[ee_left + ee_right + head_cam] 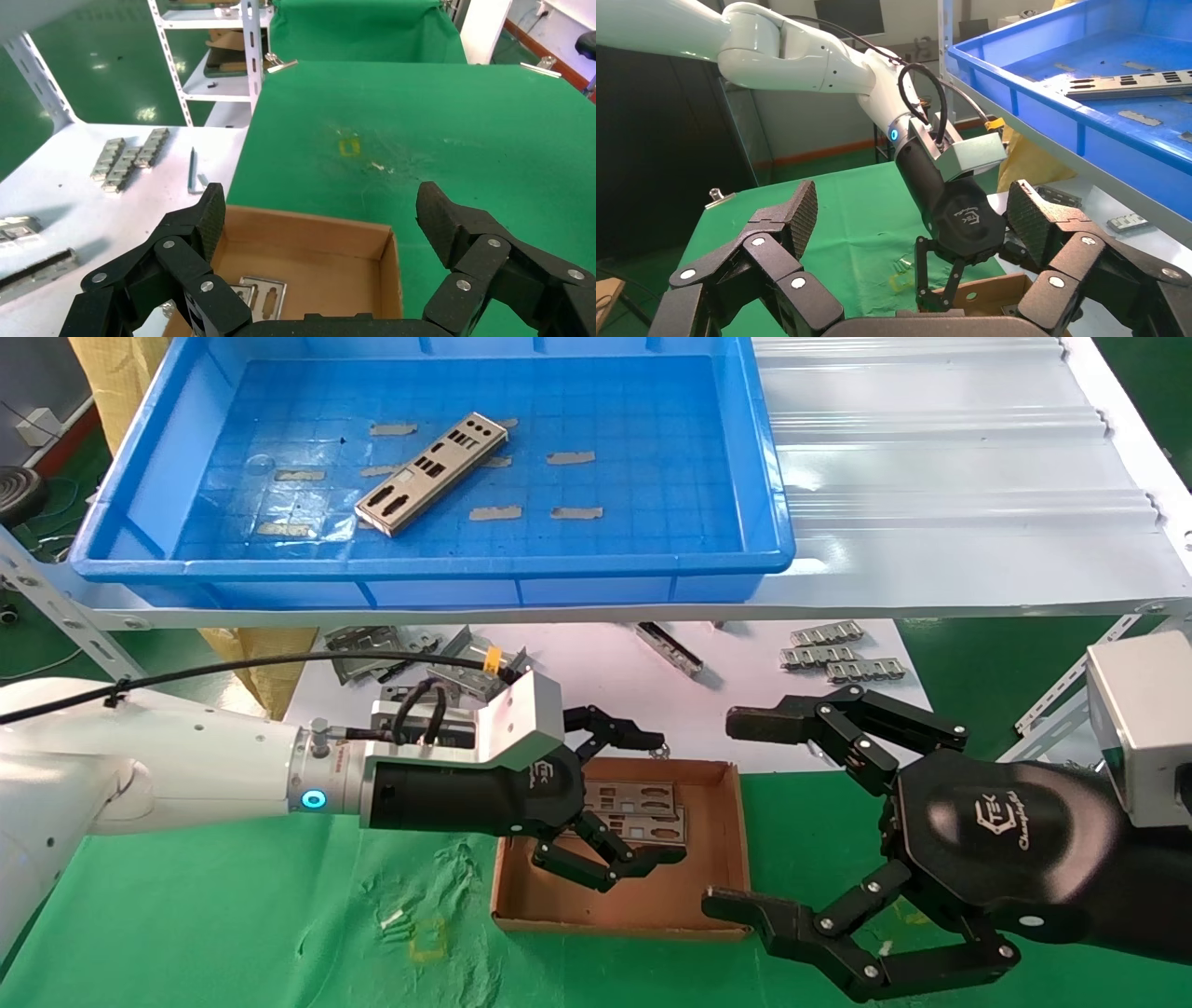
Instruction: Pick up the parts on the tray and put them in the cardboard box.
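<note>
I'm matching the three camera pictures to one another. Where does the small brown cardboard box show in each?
Head view: brown cardboard box at lower centre, under the open left gripper.
Left wrist view: box between the fingers.
Right wrist view: only its rim, beneath the left gripper.
Shared landmark: green cloth.

One perforated silver plate [433, 473] lies flat and diagonal in the blue tray [773, 514]; others [643, 812] lie flat in the cardboard box [736, 845], under the left gripper [643, 803].

White arms with a blue ring light, black cable, silver wrist camera housings and black screw-studded tools.
</note>
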### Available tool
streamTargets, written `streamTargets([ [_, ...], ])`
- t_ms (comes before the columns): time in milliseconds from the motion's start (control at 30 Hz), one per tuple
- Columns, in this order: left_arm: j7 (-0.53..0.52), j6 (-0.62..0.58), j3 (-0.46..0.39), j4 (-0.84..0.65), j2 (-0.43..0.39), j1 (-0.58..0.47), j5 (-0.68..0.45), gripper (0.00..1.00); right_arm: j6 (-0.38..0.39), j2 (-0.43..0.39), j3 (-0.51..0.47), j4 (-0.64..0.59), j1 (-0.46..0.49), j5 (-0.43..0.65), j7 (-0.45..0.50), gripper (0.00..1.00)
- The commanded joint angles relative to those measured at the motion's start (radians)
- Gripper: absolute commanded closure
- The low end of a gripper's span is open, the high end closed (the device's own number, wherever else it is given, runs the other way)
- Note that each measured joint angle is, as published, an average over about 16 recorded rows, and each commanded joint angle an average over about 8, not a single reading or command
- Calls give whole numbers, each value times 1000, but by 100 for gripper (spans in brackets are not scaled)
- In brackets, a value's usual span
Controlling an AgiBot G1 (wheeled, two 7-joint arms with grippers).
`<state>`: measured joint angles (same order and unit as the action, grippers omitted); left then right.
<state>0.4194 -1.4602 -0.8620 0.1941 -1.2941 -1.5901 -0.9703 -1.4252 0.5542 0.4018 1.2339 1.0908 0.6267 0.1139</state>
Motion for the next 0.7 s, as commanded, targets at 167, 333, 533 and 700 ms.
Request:
streamTargets([
  [167,-8,-33,9,-13,7,-3,19,0,0,0,0,0,0,0,0,0],
  [333,-6,-20,6,-8,5,-2,11,0,0,0,0,0,0,0,0,0],
  [533,-5,-9,4,-2,3,0,5,0,0,0,0,0,0,0,0,0],
  [700,-22,-5,20,31,22,16,10,0,0,0,0,0,0,0,0,0],
])
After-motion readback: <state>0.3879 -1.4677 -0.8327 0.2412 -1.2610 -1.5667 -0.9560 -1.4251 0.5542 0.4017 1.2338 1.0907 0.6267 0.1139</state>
